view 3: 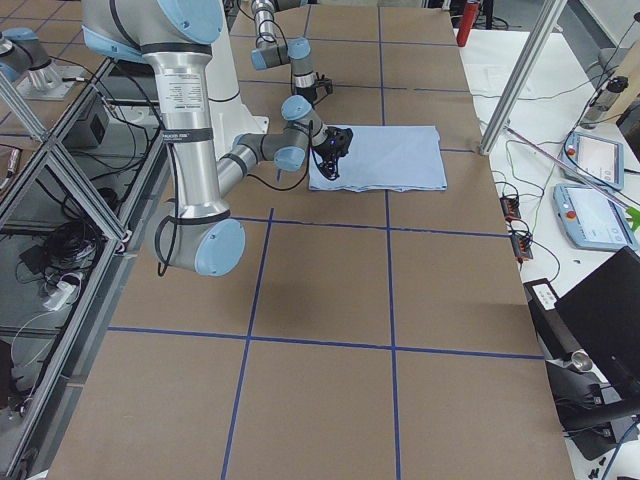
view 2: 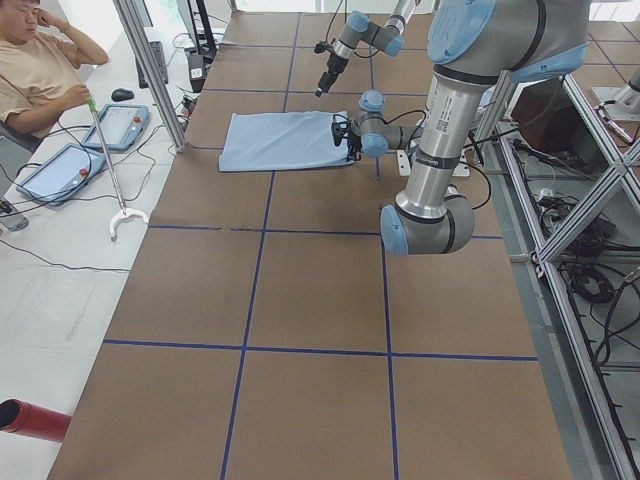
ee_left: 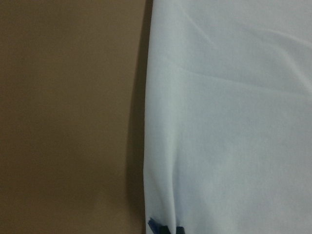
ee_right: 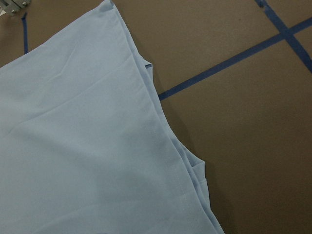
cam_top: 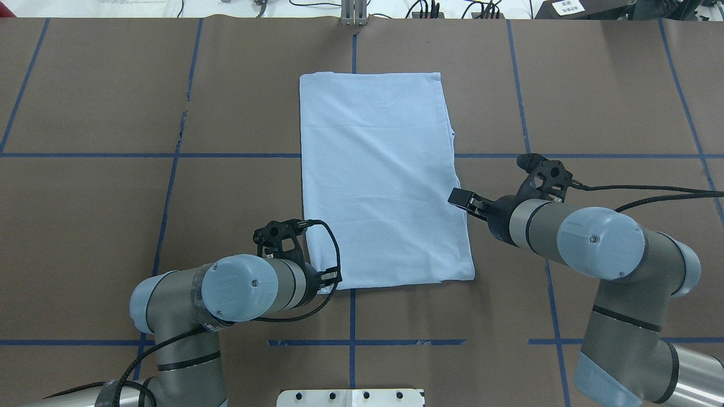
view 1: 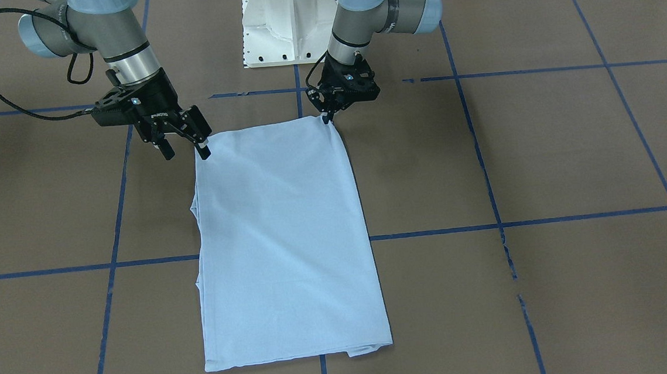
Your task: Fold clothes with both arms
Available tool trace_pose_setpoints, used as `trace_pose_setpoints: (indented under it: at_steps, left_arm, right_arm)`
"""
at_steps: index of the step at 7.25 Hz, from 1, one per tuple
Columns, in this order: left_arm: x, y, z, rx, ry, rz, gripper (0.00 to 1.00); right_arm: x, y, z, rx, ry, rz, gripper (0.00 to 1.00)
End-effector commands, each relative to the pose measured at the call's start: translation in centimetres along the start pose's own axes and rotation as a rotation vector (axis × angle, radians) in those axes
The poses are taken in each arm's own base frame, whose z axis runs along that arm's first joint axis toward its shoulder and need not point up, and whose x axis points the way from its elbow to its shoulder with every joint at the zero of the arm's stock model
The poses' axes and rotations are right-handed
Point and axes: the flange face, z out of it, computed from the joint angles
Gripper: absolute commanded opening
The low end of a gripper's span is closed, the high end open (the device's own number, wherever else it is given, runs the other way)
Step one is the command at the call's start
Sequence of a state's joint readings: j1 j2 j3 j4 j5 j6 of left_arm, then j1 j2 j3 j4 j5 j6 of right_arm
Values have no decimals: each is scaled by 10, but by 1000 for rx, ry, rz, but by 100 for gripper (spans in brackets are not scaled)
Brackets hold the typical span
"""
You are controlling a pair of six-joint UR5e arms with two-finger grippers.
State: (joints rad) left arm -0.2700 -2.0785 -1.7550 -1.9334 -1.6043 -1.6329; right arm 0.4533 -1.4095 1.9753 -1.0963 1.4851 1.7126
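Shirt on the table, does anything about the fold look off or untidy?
Slightly. The shirt lies flat as a long rectangle, but along its edge on the robot's right, under-layers stick out past the top layer, and another bit peeks out at the far end.

Brown table [view 1: 572, 153] with blue tape grid [view 1: 547, 218], white pedestal base [view 1: 286, 20], seated person [view 2: 40, 70], two tablets [view 2: 62, 172]

Light blue T-shirt [cam_top: 379, 175] folded to a tall rectangle, flat on brown worktop [cam_top: 102, 215] with blue tape grid [cam_top: 90, 154], left hand [cam_top: 331, 278] at its near left corner, mostly hidden, right hand [cam_top: 465, 199] at its right edge.
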Motion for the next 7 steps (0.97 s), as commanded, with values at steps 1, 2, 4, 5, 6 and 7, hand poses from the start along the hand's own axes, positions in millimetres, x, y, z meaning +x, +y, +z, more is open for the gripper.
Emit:
trace_pose_setpoints:
  at_steps: [1, 2, 4, 5, 6, 7]
  left_arm:
    - [2, -4, -6, 31, 13, -1, 0]
    - [0, -5, -5, 45, 10, -1, 0]
    - [-3, -11, -5, 102, 9, -2, 0]
    - [-3, -11, -6, 105, 10, -2, 0]
    - [-2, -12, -8, 108, 15, -2, 0]
    - [-3, -13, -8, 124, 15, -2, 0]
  right_arm:
    - [9, 10, 10, -3, 86, 23, 98]
    - [4, 18, 14, -8, 122, 15, 98]
    - [-23, 44, 21, -20, 173, 29, 95]
    - [-20, 55, 30, -25, 192, 36, 90]
    - [-17, 63, 34, -20, 198, 23, 89]
    - [-15, 73, 35, -32, 203, 19, 89]
